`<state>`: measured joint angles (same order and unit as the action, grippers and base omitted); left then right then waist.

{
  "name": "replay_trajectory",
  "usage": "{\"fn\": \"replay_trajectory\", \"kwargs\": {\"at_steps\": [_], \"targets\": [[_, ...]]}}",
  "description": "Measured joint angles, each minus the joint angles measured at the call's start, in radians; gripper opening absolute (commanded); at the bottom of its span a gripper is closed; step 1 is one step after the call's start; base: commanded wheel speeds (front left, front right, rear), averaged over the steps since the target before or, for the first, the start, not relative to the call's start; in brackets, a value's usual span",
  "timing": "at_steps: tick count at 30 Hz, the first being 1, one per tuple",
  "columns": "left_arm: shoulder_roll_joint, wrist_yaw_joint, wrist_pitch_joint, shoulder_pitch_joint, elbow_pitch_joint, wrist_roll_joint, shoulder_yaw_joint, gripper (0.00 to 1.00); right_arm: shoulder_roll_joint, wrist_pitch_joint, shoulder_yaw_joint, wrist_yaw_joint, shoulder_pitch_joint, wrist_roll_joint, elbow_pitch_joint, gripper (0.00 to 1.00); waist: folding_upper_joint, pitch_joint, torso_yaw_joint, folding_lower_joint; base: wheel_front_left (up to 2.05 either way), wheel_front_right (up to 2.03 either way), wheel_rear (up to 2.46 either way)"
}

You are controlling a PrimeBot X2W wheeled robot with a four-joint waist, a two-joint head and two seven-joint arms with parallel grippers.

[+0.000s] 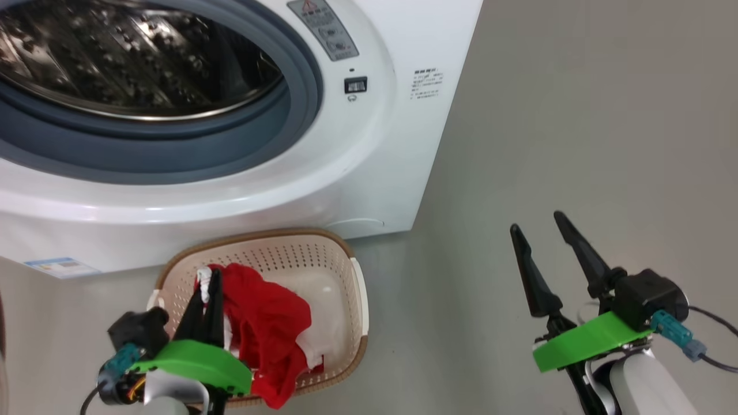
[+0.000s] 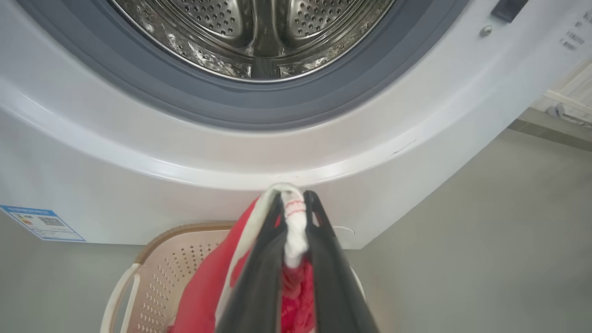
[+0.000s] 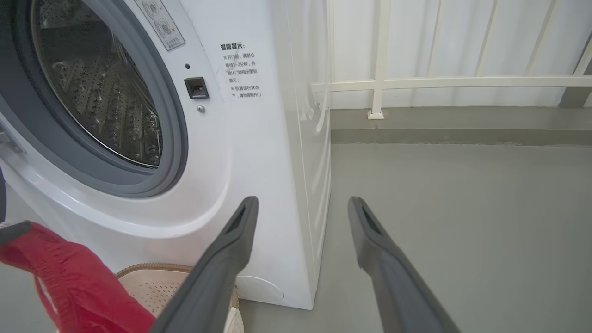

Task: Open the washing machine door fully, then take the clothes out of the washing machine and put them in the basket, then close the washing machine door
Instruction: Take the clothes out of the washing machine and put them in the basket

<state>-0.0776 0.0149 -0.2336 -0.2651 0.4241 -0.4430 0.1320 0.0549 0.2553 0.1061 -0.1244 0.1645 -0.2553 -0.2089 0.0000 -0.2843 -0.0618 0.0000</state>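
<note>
Grey floor (image 1: 576,144), white washing machine (image 1: 230,202) standing on it, cream basket (image 1: 288,259) just in front

glossy washing machine (image 1: 369,173), perforated plastic basket (image 1: 300,259).

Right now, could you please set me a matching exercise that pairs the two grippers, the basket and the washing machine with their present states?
Things:
1. left gripper
2. right gripper
3. basket
4. washing machine

States:
A. standing on the floor
B. open, holding nothing
C. steel drum open to view
D. shut on the clothes

Pairs: 1-D; 2-B; 3-A; 4-C
</note>
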Motion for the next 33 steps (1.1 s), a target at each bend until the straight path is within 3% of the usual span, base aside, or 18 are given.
{"fn": "replay_trajectory", "kwargs": {"at_steps": [9,17,24,33], "targets": [[0.03,-0.06,-0.002,-0.174,0.363,-0.029,0.036,0.0,0.0,0.0,0.005,0.0,0.036,0.0,0.01,1.0,0.0,-0.07,-0.011,0.0,0.0,0.0,0.0],[0.04,-0.099,0.105,-0.319,0.647,-0.12,0.046,0.0,0.0,0.0,0.012,0.0,0.073,0.0,0.014,1.0,0.0,-0.129,-0.023,0.0,0.0,0.0,0.0],[0.046,-0.119,0.17,-0.407,0.801,-0.133,0.071,0.0,-0.001,0.0,0.038,0.0,0.103,-0.002,0.013,1.0,0.0,-0.179,-0.043,0.0,0.0,0.0,0.0],[0.047,-0.111,0.212,-0.428,0.859,-0.141,0.087,0.0,-0.001,0.0,0.046,0.0,0.109,-0.008,0.012,1.0,0.0,-0.221,-0.077,0.0,0.0,0.0,0.0]]}}
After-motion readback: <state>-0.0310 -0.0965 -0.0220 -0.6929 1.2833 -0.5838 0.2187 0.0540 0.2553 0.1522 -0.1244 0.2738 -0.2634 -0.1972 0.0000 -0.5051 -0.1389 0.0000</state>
